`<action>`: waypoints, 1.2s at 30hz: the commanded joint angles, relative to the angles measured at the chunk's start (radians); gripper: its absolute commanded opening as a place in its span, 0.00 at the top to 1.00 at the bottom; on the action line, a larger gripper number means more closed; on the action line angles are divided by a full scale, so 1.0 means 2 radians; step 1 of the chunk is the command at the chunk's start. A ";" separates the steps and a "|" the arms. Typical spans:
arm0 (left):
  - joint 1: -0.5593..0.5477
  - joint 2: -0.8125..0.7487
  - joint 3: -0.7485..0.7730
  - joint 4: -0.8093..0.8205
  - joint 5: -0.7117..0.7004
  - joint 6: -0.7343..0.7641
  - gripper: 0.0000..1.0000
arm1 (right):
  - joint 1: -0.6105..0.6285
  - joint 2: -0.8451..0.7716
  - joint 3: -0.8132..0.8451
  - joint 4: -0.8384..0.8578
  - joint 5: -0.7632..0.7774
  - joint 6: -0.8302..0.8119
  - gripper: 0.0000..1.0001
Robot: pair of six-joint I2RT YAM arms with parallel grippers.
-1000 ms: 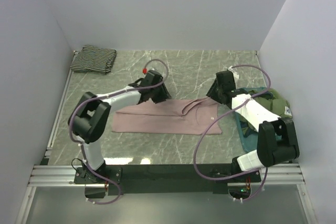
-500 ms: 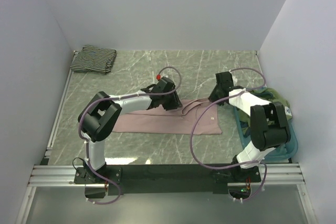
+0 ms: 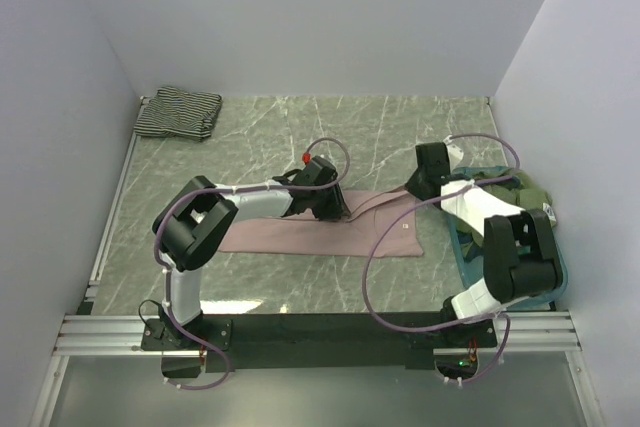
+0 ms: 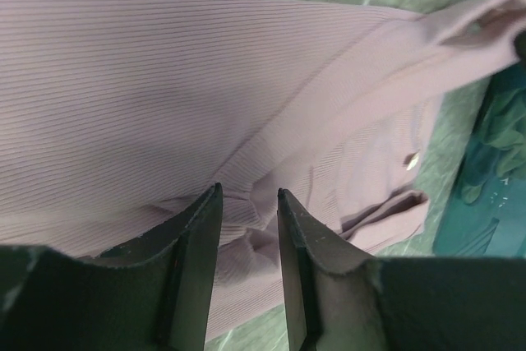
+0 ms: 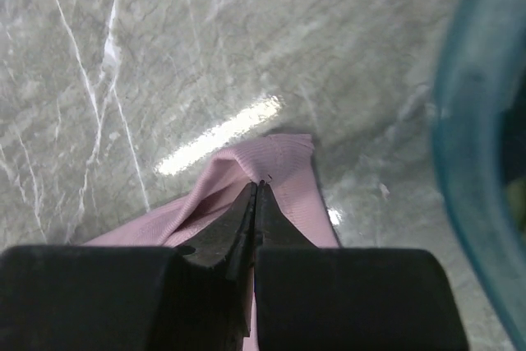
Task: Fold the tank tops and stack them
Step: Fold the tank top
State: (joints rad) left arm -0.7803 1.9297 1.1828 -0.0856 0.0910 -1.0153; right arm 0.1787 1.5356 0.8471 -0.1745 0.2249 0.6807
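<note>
Folding pink top [image 3: 290, 232], flat at centre of table [image 3: 400, 127]; striped top [image 3: 178, 112] lay folded far-left | right gripper [image 5: 256, 191] was clamped on the pink strap [image 5: 283, 158] | left gripper [image 4: 248, 203] stood narrowly parted over the pink fabric | you needed both pinches taut and level before lifting.

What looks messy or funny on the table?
The pink tank top isn't lying smooth: its strap end is pinched in the right hand, and fabric bunches at the left hand. Olive-green cloth is heaped in the teal tray, unfolded. The striped tank top looks tidy.
</note>
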 commanded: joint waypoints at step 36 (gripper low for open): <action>-0.006 -0.002 -0.028 0.024 -0.009 -0.018 0.63 | 0.005 -0.025 0.034 -0.079 0.002 0.075 0.48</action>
State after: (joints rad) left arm -0.7834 1.9297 1.1488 -0.0479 0.0975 -1.0389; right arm 0.1795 1.5158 0.9272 -0.3180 0.2188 0.7834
